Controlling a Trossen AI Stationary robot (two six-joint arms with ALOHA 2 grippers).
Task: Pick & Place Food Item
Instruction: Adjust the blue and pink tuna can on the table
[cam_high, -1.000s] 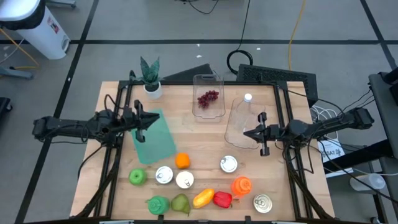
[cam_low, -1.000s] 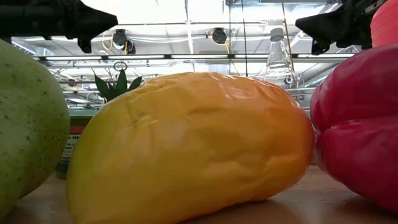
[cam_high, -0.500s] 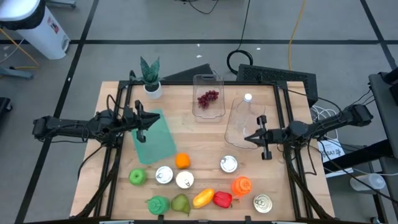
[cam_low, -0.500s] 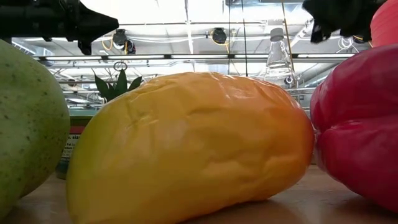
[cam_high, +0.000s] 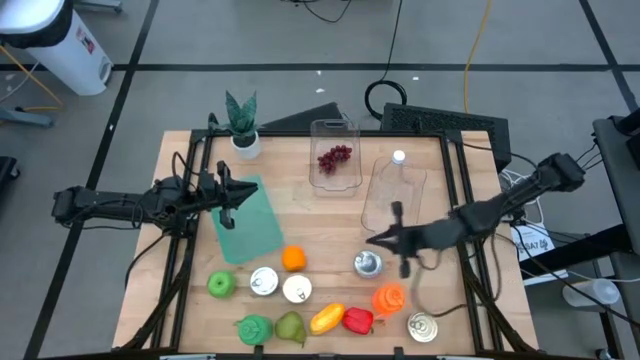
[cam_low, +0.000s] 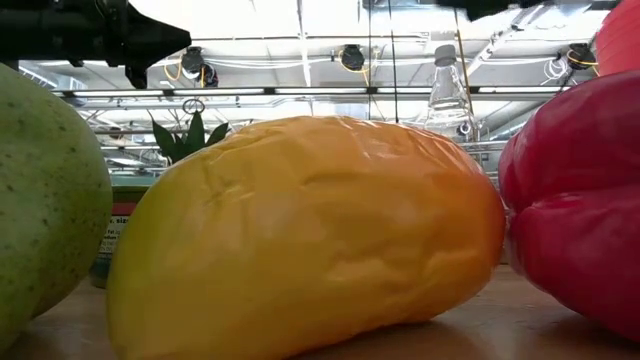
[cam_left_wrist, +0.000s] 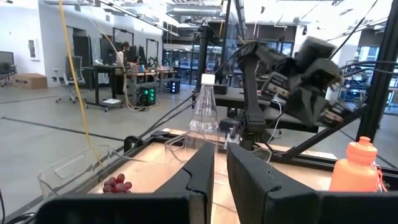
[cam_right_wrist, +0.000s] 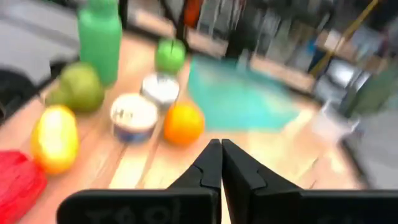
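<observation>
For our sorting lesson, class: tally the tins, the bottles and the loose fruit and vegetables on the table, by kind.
Tins: 4
Bottles: 3
Loose fruit and vegetables: 5
Total: 12

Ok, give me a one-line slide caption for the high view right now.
Right pincer, shut, reaches over the round silver tin can amid toy food on the wooden table; left pincer waits over the teal cutting mat.

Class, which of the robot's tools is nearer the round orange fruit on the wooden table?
Right. The right tool hovers just right of the orange fruit; the left tool sits farther, over the teal mat.
</observation>
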